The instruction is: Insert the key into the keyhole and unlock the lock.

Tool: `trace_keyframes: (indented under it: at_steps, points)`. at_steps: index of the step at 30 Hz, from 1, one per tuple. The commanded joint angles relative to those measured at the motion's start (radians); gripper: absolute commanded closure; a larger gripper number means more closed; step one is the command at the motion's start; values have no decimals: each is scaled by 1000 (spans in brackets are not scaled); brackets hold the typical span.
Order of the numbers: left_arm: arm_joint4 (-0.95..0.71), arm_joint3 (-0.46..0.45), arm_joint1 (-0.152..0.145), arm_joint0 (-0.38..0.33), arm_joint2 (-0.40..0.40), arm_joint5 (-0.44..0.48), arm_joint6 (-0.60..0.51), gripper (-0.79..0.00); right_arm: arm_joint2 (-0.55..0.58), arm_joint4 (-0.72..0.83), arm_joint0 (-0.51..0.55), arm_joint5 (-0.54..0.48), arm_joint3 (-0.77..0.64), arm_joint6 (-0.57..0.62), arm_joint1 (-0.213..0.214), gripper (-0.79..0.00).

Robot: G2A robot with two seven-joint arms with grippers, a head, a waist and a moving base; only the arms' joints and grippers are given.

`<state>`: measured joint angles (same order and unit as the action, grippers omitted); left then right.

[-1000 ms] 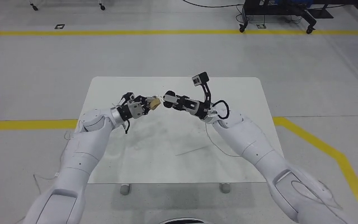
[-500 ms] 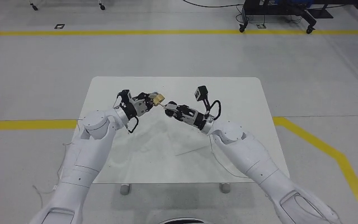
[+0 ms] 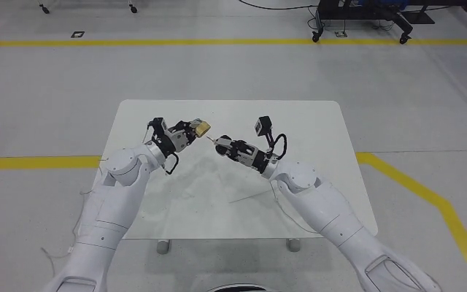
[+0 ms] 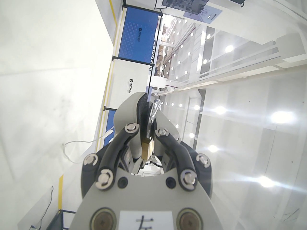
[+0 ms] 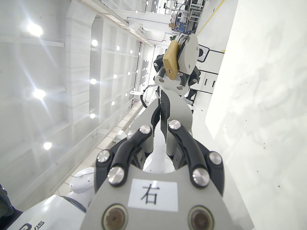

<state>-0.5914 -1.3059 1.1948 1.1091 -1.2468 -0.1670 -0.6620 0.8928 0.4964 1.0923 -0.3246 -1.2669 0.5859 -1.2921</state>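
The left gripper (image 3: 189, 132) is clamped on the lock (image 3: 200, 128); its two fingers (image 4: 129, 113) pinch the silver shackle, and the brass body sticks out clear of them; the hand is raised off the table (image 3: 306, 182), with the lock jutting from its tip toward the other hand.

The right gripper (image 3: 220, 143) has its fingers pressed together, ribbed pads (image 5: 165, 111) meeting with no gap to be seen; in the top view a thin pale sliver, the key (image 3: 211, 138), sticks out beyond the fingertips and points at the lock; in the right wrist view the key itself is hidden between the pads.

The lock sits just beyond the right fingertips, straight ahead of them; its narrow end faces that hand, and the keyhole (image 5: 169, 71) shows there as a small dark spot on the brass, uncovered; the key is not in it. From above, the key tip lies just beside the lock's near corner; whether they touch cannot be told.

The two hands face each other tip to tip above the far half of the table, the left one a little farther from the body than the right; both are held clear of the white tabletop, which lies off to one side of the right gripper in its wrist view.
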Motion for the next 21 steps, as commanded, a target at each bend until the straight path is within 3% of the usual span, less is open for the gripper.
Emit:
trace_keyframes:
  at_steps: [1, 5, 10, 21]
  points:
    - [11, -1, 1, -3, 5, -4, 14, 0, -3, -1, -2, 4, 0, -4, -3, 0]
    - [20, -5, 3, -6, 9, 4, 31, 0, -2, -20, -7, 6, 6, -48, -10, 0]
    - [66, -23, 2, 2, 8, 62, 70, 0, -3, -5, -12, 33, 17, -34, -16, 0]
    - [108, -33, 3, 4, 9, 92, 83, 0, 7, 6, -19, 30, 30, -14, -27, 0]
